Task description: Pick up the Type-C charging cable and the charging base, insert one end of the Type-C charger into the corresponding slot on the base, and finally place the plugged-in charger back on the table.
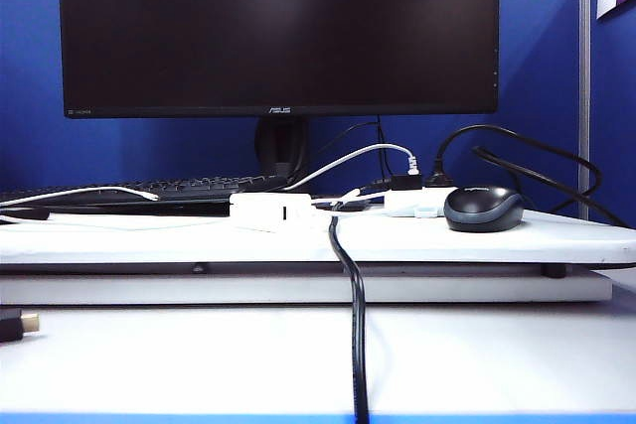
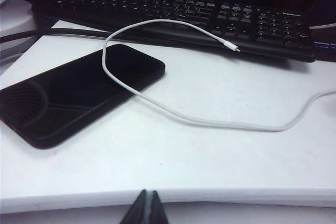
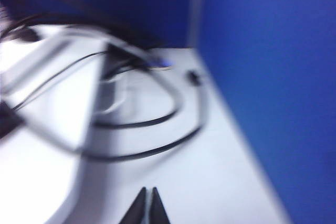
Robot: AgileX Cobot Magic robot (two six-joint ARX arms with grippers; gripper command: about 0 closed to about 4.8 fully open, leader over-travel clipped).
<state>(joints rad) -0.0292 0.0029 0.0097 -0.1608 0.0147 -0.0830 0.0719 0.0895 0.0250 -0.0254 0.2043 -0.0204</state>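
The cable (image 2: 157,107) lies loose on the table (image 2: 210,161), looping over the corner of a black phone (image 2: 79,95), with its small connector tip (image 2: 233,48) resting just in front of the keyboard (image 2: 173,17). From the front, the base (image 1: 270,212) sits flat near the middle of the table, just below the monitor (image 1: 278,27), with the mouse (image 1: 484,208) off to its right and a thick black lead (image 1: 353,315) trailing down over the front edge.

Neither thing is held. The left gripper (image 2: 147,209) hangs clenched and empty at the near table edge, short of the cable. The right gripper (image 3: 147,208) is clenched and empty too, over the right side of the table near a tangle of black leads; its picture is badly smeared, so little else can be told there.

My guess is the reach is only starting. The jaws must part first. The left should take the cable close behind the tip, so the plug stays stiff and aimed. The right wants the base by its long sides, slot left clear, steering away from the black leads.
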